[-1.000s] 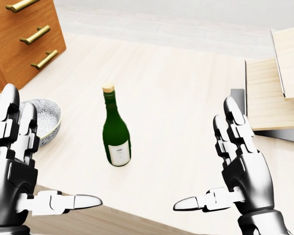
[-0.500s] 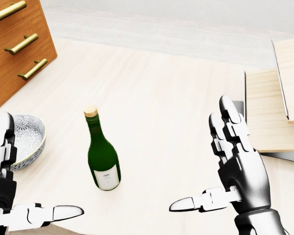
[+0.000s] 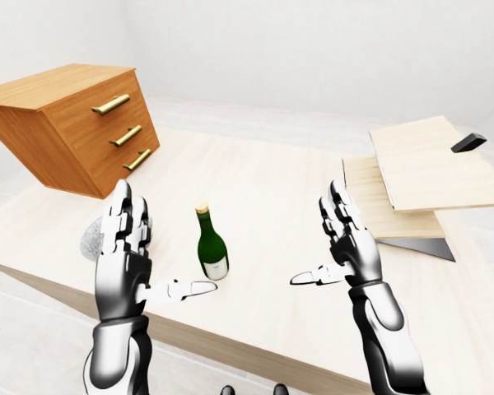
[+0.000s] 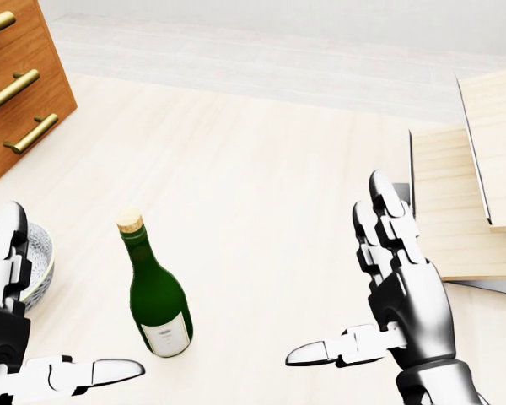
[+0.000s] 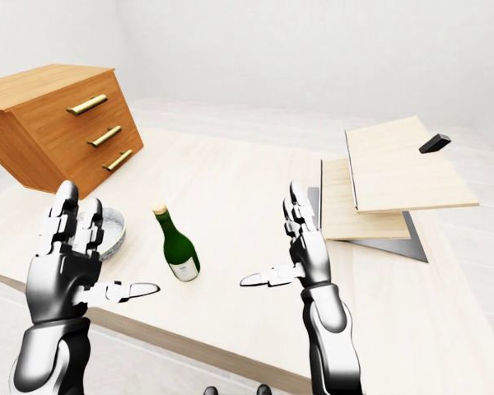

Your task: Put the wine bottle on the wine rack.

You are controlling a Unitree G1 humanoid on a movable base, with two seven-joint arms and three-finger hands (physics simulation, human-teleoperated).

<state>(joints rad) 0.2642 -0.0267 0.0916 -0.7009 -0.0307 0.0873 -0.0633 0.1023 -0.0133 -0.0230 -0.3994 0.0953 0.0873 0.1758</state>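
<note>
dark green wine bottle [image 4: 158, 303] upright, cork top, pale label, left hand [image 3: 125, 262] and right hand [image 3: 350, 249] splayed open

A wooden drawer chest [image 5: 53, 123] with brass handles sits at the table's [image 5: 230, 181] far left corner. A patterned bowl [image 5: 111, 230] rests near the left edge, just below the chest.

Wine bottle [image 4: 157, 300] upright (between open hands).
</note>
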